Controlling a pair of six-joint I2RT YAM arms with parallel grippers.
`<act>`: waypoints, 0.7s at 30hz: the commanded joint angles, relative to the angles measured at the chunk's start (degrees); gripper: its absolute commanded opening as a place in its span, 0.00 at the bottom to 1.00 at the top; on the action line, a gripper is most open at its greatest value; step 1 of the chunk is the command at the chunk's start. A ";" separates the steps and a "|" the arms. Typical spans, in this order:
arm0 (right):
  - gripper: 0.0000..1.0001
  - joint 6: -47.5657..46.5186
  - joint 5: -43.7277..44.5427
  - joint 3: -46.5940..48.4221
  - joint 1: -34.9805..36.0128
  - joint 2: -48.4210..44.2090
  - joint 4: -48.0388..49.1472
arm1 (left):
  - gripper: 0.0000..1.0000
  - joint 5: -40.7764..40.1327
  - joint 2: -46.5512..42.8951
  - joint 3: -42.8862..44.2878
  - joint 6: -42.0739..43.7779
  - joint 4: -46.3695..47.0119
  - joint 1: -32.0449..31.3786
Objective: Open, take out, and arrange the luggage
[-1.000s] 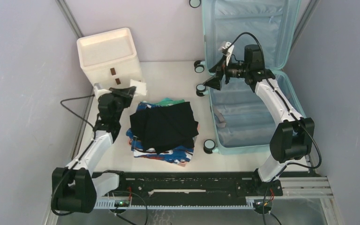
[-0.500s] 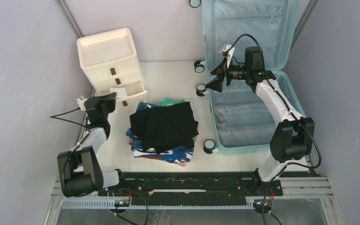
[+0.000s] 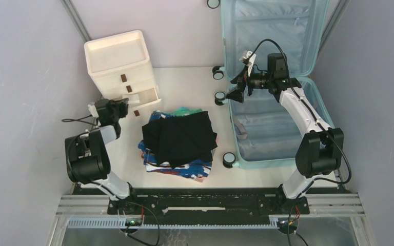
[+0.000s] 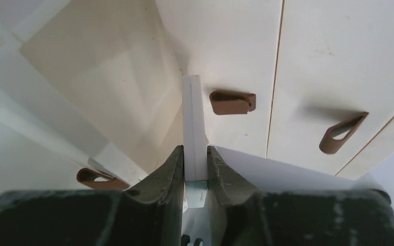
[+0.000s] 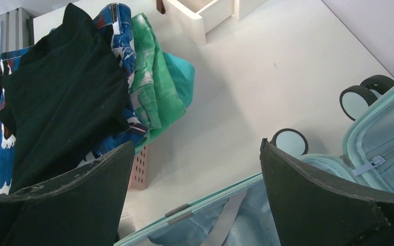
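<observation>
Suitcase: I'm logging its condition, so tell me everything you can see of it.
The suitcase is pale aqua, hard-shelled, and open on the table's right side, with the base flat and the lid upright behind it. It has light blue fabric lining, a zipped lid panel, loose straps in the base, and no clothes inside. Black-rimmed wheels line its left edge. The open right tool hangs over that edge, seemingly not touching.

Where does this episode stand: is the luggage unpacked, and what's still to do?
Done: the luggage lies open, its shell apparently empty, and a clothes pile sits beside it. In hand: the left gripper is clamped on a thin white panel at the cabinet, whose lower drawer stands pulled out; the right gripper hangs open by the luggage rim. Left: probably putting the clothes away.
</observation>
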 commanded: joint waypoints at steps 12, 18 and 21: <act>1.00 -0.82 -0.07 -0.26 -0.95 -2.17 1.41 | 0.40 -0.49 6.21 7.86 -7.83 0.39 0.61; 1.00 -0.31 -0.28 -0.31 -1.30 -2.04 1.87 | 0.50 -1.75 3.37 7.98 -6.31 -4.96 0.74; 1.00 -0.13 -0.36 -0.31 -1.54 -2.18 1.95 | 0.51 -2.17 1.22 7.51 -5.08 -7.40 0.96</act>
